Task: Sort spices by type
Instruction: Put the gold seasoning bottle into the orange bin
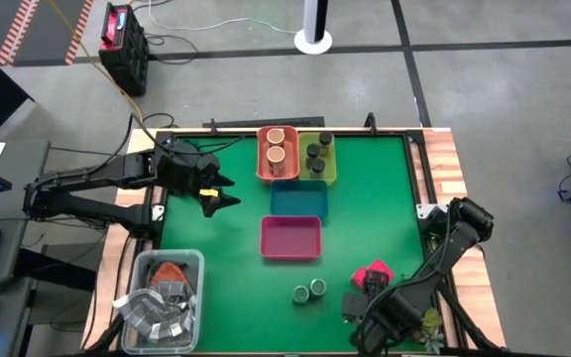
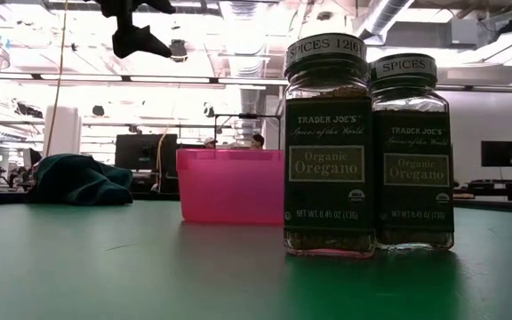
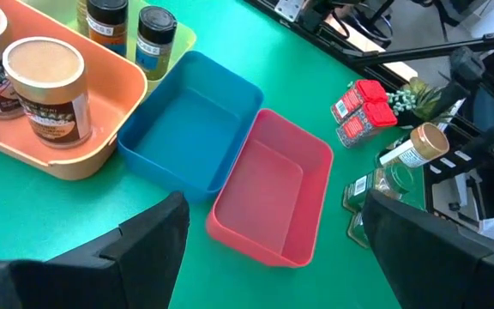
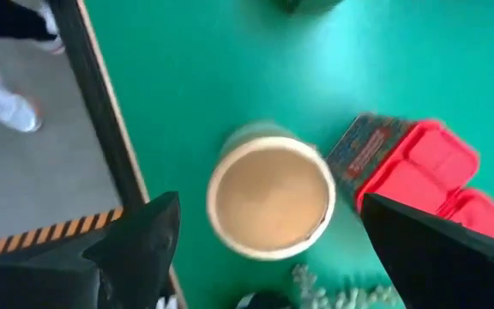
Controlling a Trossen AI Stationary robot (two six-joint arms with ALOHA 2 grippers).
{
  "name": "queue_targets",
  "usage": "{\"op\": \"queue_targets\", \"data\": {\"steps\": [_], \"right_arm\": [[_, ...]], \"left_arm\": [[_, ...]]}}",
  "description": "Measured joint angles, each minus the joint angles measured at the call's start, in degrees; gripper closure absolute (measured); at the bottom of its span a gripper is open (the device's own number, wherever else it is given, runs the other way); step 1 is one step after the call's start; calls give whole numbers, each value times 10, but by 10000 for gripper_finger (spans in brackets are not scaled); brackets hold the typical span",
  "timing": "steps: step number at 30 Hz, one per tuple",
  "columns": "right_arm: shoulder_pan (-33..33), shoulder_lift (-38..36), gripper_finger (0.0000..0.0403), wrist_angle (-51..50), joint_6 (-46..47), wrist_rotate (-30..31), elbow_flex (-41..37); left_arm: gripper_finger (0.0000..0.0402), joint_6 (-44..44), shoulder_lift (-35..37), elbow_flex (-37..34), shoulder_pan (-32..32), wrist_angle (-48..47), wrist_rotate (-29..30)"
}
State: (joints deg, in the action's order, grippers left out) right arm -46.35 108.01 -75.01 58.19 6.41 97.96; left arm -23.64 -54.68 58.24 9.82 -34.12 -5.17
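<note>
1. The tabletop (image 1: 226, 288) is showing a smooth, matt green surface with a wood-look border.
2. The oregano jars (image 2: 328, 147) are looking like clear glossy glass with printed paper labels.
3. The pink tray (image 3: 273, 193) and blue tray (image 3: 191, 129) are appearing as smooth matt plastic.
4. The tan-topped jar (image 4: 270, 193) is presenting a dull, matt lid.

Bright even overhead light, blown-out ceiling glare behind the backlit oregano jars (image 2: 367, 147), soft shadows on the green table (image 1: 226, 288), right wrist view seemingly motion-blurred
</note>
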Motion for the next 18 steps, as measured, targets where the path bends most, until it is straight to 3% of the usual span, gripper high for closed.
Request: {"op": "queue_targets", "data": {"steps": [4, 18], "right_arm": [[-3, 0, 3, 4, 3, -52, 0], [-20, 16, 3, 3, 4, -73, -3]], "left_arm": [[72, 0, 0, 0, 0, 0, 0], [72, 3, 0, 0, 0, 0, -3]]}}
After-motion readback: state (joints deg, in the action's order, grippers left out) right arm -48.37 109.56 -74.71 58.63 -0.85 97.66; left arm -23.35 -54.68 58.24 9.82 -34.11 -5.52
